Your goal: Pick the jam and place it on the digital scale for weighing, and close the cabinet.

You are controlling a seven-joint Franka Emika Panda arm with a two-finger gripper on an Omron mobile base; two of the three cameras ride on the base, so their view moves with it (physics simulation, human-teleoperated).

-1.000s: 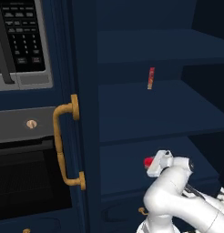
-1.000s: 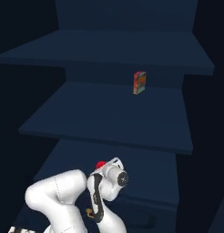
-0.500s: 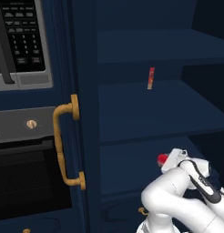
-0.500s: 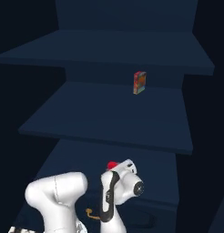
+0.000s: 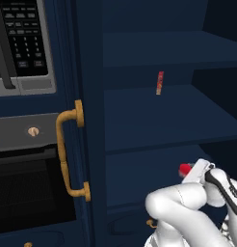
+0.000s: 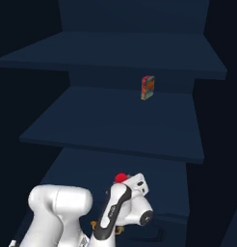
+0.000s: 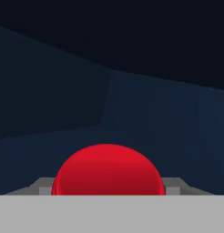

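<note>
The gripper [image 7: 108, 193] is closed on the jam [image 7: 108, 170], its red lid up, low down in front of the open cabinet [image 5: 154, 125]. On the middle shelf behind stands a thin red packet [image 5: 160, 83]. Left of the cabinet is the black oven [image 5: 29, 193].

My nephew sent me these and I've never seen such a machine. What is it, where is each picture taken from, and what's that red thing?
It is a white robot arm in a rendered kitchen, facing an open navy cabinet with shelves. Two pictures come from cameras on its base, behind it to left and right; the third looks along its hand. The red thing is the lid of the jam, a tiny jar sitting between the jaws of the gripper, which looks closed on it. A thin red-orange packet stands on a higher shelf. Left of the cabinet are a microwave and an oven.
</note>
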